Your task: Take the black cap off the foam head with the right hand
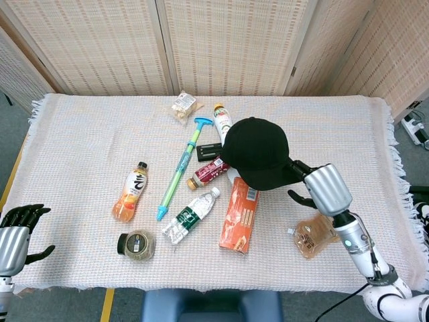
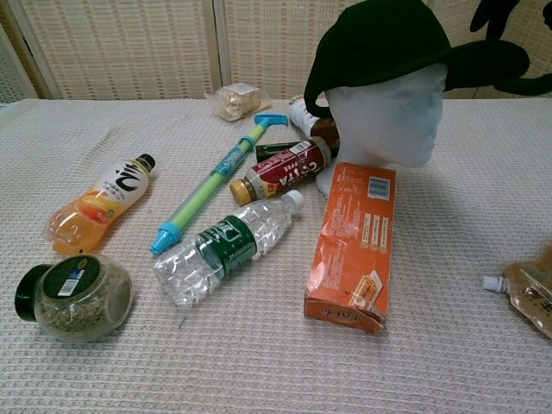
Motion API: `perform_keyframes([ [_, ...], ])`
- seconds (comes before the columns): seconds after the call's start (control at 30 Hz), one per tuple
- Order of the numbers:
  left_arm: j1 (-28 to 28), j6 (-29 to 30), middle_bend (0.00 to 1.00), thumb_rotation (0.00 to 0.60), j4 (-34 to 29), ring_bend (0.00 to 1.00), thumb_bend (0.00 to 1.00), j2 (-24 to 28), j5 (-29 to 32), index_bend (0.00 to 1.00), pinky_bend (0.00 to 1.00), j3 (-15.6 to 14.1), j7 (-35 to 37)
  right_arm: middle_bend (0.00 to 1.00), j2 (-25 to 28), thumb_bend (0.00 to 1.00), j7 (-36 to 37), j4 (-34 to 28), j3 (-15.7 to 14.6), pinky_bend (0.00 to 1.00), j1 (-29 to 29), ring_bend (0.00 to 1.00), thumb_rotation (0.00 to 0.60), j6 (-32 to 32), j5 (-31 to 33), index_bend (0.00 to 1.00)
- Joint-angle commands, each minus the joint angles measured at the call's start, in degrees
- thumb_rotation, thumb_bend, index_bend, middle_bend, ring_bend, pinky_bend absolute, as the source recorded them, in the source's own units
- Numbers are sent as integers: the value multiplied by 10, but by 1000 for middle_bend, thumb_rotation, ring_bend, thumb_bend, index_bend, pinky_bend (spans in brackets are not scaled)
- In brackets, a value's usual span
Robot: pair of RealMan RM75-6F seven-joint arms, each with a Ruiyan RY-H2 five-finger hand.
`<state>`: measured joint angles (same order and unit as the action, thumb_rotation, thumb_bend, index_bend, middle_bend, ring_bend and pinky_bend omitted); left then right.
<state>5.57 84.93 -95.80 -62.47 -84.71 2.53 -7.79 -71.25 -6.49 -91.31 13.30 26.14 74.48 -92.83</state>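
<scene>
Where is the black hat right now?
In both views, the black cap sits on the white foam head, mid-table, behind the orange box.

I count on bench: four bottles — orange drink, clear water, red coffee, white one with orange cap. One black cap, one foam head. One orange box. One jar. One blue-green pump. Two pouches. Two hands.

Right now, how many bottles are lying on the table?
4: an orange drink bottle at left, a clear water bottle in the middle, a red coffee bottle and a white bottle beside the capped head.
</scene>
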Motion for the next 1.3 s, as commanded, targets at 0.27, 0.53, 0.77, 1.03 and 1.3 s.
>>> perform_keyframes([
  [0.27, 1, -5, 230, 600, -3, 185, 83, 3, 5, 280, 182, 1, 5, 510, -56, 468, 20, 64, 3, 1000, 30, 891, 600, 6, 4, 602],
  [0.53, 3, -14, 228, 600, -6, 182, 83, 5, 9, 276, 182, -1, 4, 624, -93, 602, 44, 109, 13, 1000, 43, 928, 600, 37, 6, 753],
  [0.77, 5, -21, 220, 600, -9, 179, 85, 6, 13, 274, 183, -2, 1, 643, -106, 645, 61, 120, 34, 1000, 55, 938, 600, 59, 18, 783],
  [1.03, 8, -28, 217, 600, -13, 177, 81, 7, 15, 267, 182, -2, 0, 654, -106, 665, 47, 137, 65, 1000, 82, 940, 600, 56, 42, 799],
  [1.3, 11, -33, 213, 600, -18, 176, 84, 7, 15, 260, 182, -3, -5, 658, -114, 675, 37, 172, 96, 1000, 123, 942, 600, 26, 80, 804],
])
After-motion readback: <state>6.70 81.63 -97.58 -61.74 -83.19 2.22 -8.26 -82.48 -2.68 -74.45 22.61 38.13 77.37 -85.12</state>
